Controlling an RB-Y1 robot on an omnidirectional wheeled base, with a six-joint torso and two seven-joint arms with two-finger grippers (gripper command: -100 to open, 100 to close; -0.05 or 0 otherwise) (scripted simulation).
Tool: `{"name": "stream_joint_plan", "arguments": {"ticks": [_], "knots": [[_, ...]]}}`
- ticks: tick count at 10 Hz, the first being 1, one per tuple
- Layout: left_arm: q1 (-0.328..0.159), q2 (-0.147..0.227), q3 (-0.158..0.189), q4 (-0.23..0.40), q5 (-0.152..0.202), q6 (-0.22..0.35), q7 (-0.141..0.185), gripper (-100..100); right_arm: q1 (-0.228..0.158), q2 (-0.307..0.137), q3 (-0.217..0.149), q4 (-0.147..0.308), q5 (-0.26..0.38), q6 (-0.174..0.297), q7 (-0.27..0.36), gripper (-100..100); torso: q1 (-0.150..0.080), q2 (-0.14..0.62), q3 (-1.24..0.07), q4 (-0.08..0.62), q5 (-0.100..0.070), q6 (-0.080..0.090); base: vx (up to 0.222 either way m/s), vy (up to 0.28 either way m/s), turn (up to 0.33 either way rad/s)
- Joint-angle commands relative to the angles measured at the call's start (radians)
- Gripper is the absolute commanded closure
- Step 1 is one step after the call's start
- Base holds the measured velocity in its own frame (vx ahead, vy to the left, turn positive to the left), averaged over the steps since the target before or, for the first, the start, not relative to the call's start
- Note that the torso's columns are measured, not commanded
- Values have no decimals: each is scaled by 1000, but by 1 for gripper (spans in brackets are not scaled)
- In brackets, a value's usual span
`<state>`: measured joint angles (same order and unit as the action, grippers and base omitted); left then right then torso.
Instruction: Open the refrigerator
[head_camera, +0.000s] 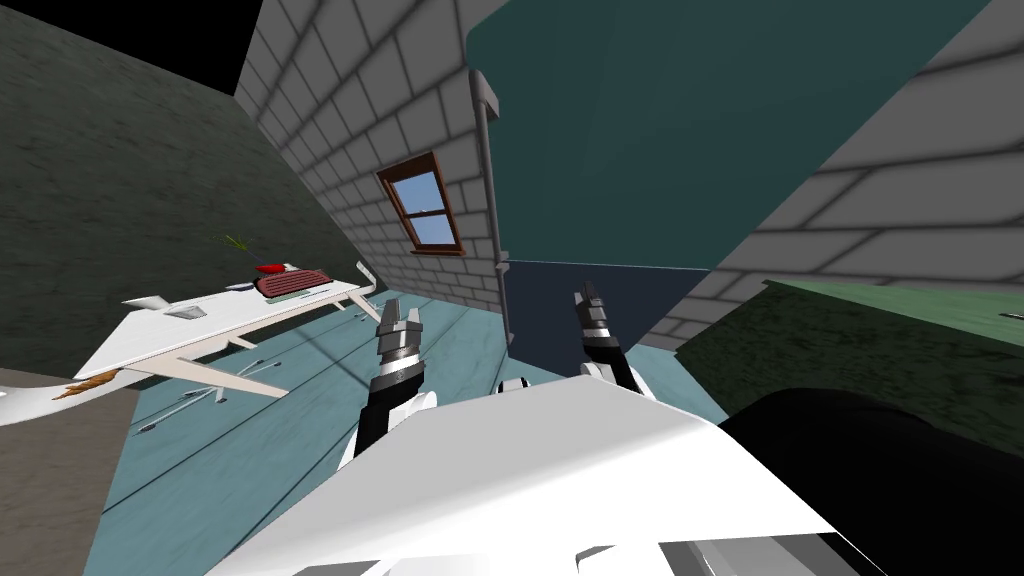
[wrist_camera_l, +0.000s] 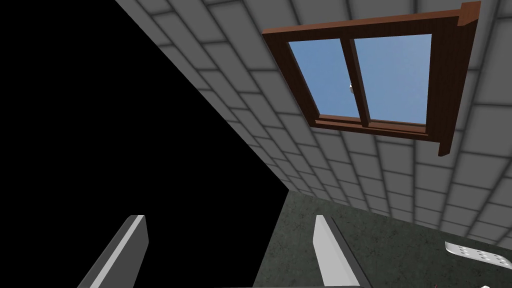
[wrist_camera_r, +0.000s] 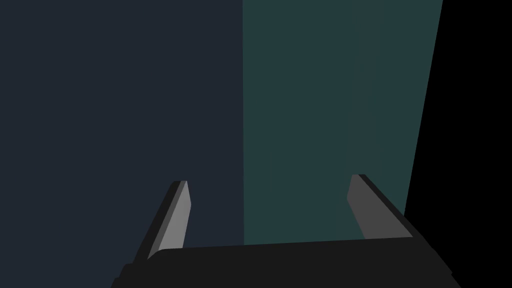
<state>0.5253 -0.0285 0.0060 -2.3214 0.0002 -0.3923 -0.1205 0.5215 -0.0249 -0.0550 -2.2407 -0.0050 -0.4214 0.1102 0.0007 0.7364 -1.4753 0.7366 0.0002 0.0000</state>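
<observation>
— Right pincer (wrist_camera_r: 270, 186): holding anything?
— No, both it and the left pincer (wrist_camera_l: 230, 220) gape wide, empty. Teal refrigerator (head_camera: 640, 130) just ahead, seemingly shut; its grey handle (head_camera: 489, 190) ahead between them, ungrasped. All the opening remains

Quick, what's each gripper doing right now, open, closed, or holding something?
Left gripper: open, holding nothing.
Right gripper: open, holding nothing, pointed at the front of the refrigerator.

The refrigerator (head_camera: 680, 130) stands ahead, table (head_camera: 230, 315) to its left, window (head_camera: 425, 205) between them.
</observation>
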Motion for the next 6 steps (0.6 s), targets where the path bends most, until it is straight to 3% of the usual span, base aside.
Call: {"name": "stream_joint_plan", "arguments": {"ticks": [1,2,6], "knots": [[0,0,0,0,0,0,0,0,28,-80,-36,-9,8,11,10,-100,0,1,-1,1,0,0,47,58,-37],[0,0,0,0,0,0,0,0,28,-88,-36,-9,8,11,10,-100,1,0,-1,1,0,0,42,41,-16],[0,0,0,0,0,0,0,0,96,-193,-126,-38,28,39,36,-100,2,1,-1,1,1,0,56,81,-44]]}}
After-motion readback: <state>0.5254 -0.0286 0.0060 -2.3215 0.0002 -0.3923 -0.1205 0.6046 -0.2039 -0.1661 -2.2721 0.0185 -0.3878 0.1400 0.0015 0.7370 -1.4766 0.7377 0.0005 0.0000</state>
